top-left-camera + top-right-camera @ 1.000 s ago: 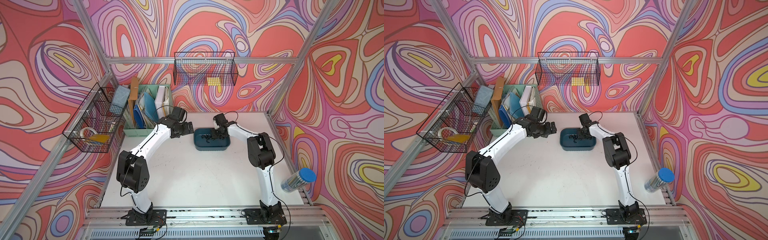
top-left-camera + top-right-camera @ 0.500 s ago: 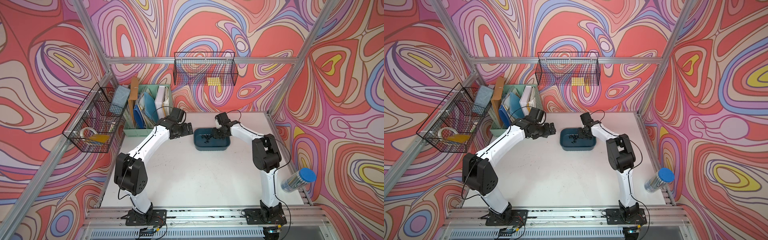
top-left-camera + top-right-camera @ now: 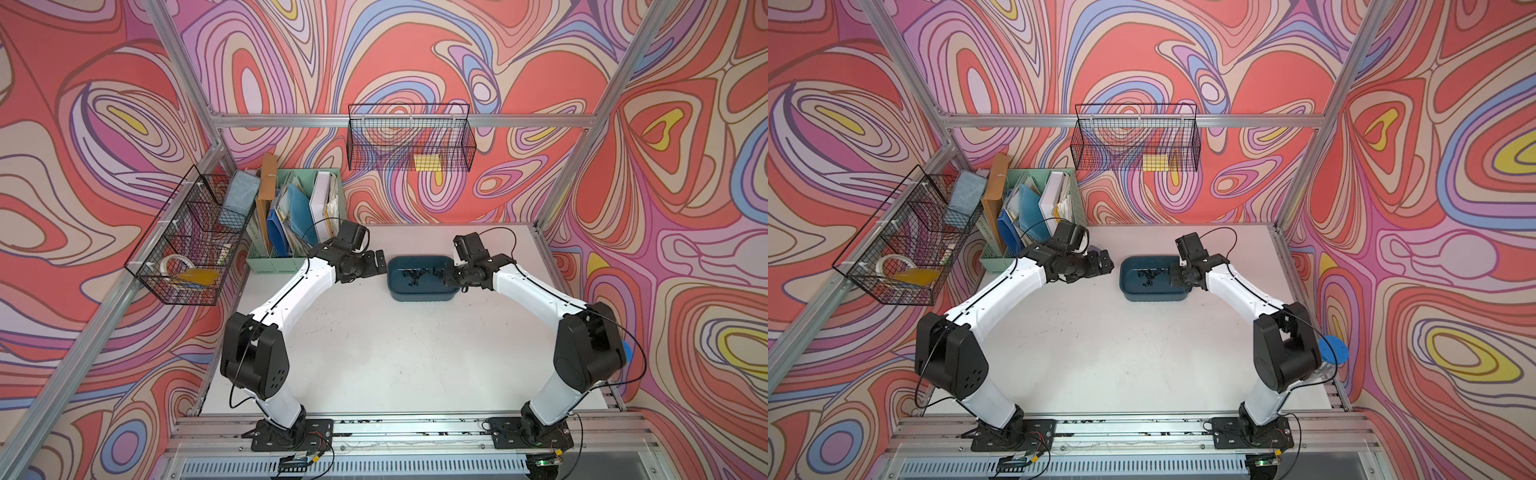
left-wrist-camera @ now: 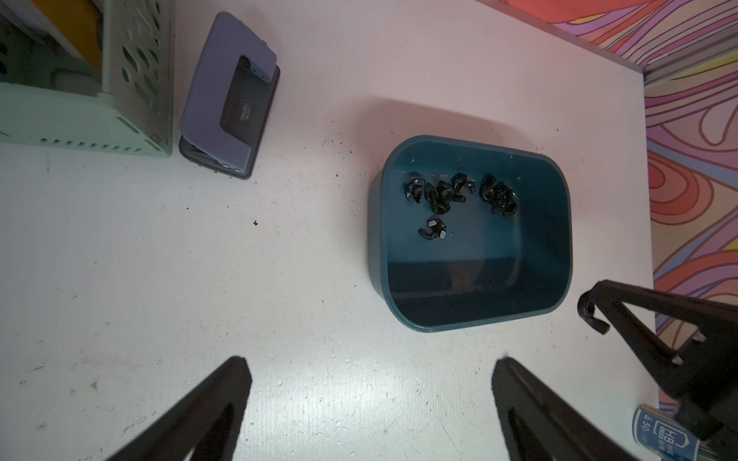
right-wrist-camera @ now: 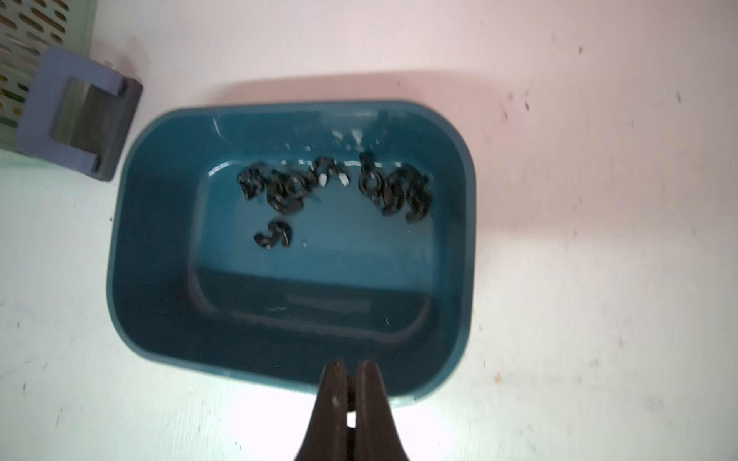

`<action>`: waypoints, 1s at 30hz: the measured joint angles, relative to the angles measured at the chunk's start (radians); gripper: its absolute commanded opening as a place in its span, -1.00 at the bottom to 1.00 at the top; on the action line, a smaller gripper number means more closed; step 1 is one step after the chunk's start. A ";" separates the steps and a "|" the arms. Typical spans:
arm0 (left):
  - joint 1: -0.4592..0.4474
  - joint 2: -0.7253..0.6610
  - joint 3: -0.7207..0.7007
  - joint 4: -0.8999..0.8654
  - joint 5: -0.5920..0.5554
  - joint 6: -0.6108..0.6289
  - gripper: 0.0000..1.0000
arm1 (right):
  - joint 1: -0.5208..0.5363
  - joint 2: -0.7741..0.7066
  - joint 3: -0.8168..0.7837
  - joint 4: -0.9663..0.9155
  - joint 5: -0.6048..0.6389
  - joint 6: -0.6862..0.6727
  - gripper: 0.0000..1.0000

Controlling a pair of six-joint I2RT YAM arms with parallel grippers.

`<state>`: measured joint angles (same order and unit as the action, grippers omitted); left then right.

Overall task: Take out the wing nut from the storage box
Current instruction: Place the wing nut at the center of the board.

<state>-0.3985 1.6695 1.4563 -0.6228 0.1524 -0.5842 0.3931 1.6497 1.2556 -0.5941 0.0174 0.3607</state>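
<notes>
Teal plastic marks the storage box (image 3: 419, 296), which sits toward the back of the table (image 3: 395, 357) between the two arms; the right gripper (image 5: 350, 371) hangs at the end of the box nearest its own arm, about over the rim, its fingers pressed almost together; in the left wrist view a small black hooked piece, by its look the wing nut (image 4: 588, 314), is pinched at their very tip, though the right wrist view is too blurred to confirm it; the loose nuts (image 5: 331, 187) lie clustered on the box floor, one a little apart from the rest; the left gripper (image 4: 371, 369) waits just beside the opposite end, fingers spread wide and holding nothing. The step in hand looks like carrying the nut clear of the box; the hold is only at the tips, so it would pay to keep the squeeze firm, travel slowly and level, pass the rim without brushing it, and come down close to bare table before letting go, since so small a piece could roll or bounce. Against the picture from a second back, the right gripper has drawn out from the middle of the box to its end, and the right elbow has swung outward; the box and the left arm stand about as they did.
</notes>
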 measured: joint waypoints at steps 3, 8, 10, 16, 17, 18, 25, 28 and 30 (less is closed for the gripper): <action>-0.002 0.000 -0.004 0.008 0.014 0.009 0.98 | 0.010 -0.047 -0.051 -0.019 0.012 0.026 -1.00; -0.008 0.000 -0.004 0.012 0.023 0.013 0.98 | 0.021 -0.095 -0.117 -0.028 0.026 0.057 -1.00; -0.009 0.000 -0.004 0.013 0.026 0.015 0.98 | 0.021 -0.100 -0.125 -0.032 0.029 0.065 -1.00; -0.021 0.000 -0.004 0.014 0.029 0.019 0.98 | 0.031 -0.144 -0.197 -0.025 0.044 0.091 -1.00; -0.022 0.000 -0.004 0.014 0.029 0.019 0.98 | 0.031 -0.144 -0.197 -0.025 0.044 0.091 -1.00; -0.022 0.000 -0.004 0.014 0.029 0.019 0.98 | 0.035 -0.158 -0.222 -0.034 0.046 0.098 -1.00; -0.033 0.000 -0.004 0.014 0.032 0.020 0.98 | 0.041 -0.171 -0.287 -0.014 0.048 0.117 -1.00; -0.037 0.000 -0.004 0.014 0.035 0.020 0.98 | 0.045 -0.172 -0.312 -0.011 0.049 0.123 -1.00; -0.045 0.000 -0.004 0.014 0.035 0.020 0.98 | 0.046 -0.172 -0.322 -0.012 0.049 0.124 -1.00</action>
<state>-0.4431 1.6695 1.4525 -0.6086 0.1879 -0.5644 0.4393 1.4776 0.9337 -0.6060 0.0662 0.4850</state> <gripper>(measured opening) 0.988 0.059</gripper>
